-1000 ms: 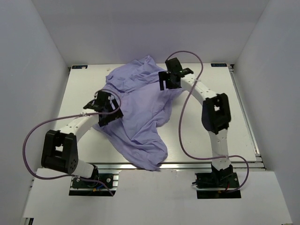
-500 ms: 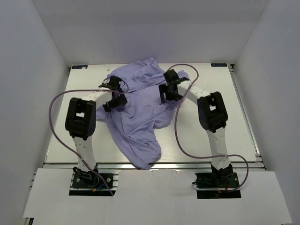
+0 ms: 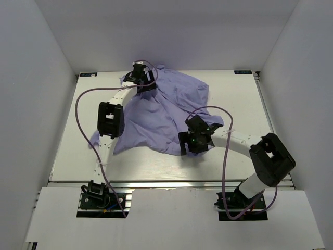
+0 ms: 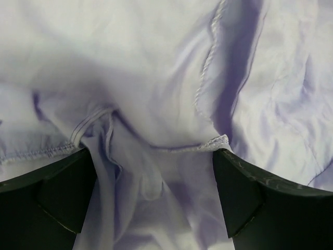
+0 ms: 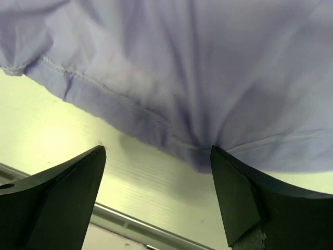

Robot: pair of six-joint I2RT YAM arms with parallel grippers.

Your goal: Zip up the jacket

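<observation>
The lavender jacket lies spread and wrinkled across the middle and back of the white table, with a small part showing left of the left arm. My left gripper is at the jacket's far left corner. In the left wrist view it is open, with stitched folds of the jacket lying between its wide fingers. My right gripper is at the jacket's near edge. In the right wrist view it is open over bare table, just short of the jacket's hem. No zipper is visible.
The white table is boxed in by white walls at the back and both sides. A metal rail runs along its near edge. Purple cables loop off both arms.
The jacket has been pulled out flatter and toward the back right. My left gripper moved from the middle left to the far edge. My right gripper moved from the back to the near hem.
</observation>
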